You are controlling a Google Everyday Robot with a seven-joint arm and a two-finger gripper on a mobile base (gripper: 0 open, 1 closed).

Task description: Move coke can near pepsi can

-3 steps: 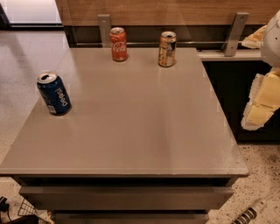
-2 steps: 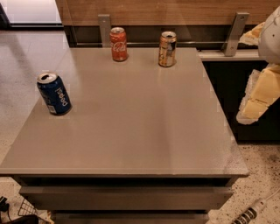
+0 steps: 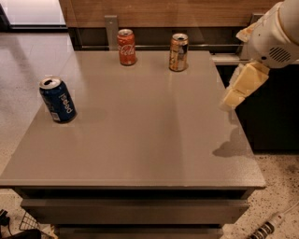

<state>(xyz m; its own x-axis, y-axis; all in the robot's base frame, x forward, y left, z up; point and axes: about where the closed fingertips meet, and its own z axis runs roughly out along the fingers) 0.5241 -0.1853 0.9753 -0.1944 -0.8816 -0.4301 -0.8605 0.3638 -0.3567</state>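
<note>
The coke can, red-orange with white script, stands upright at the far edge of the grey table, left of centre. The pepsi can, dark blue, stands upright near the table's left edge. The gripper, cream-coloured, hangs from the white arm over the table's right edge, far from both cans and holding nothing that I can see.
A gold-brown can stands upright at the far edge, right of the coke can. A wooden wall panel runs behind the table. A dark cabinet sits to the right. Speckled floor lies left and front.
The arm and gripper have moved left, from beside the table's right side to over its right edge. The cans have not moved.
</note>
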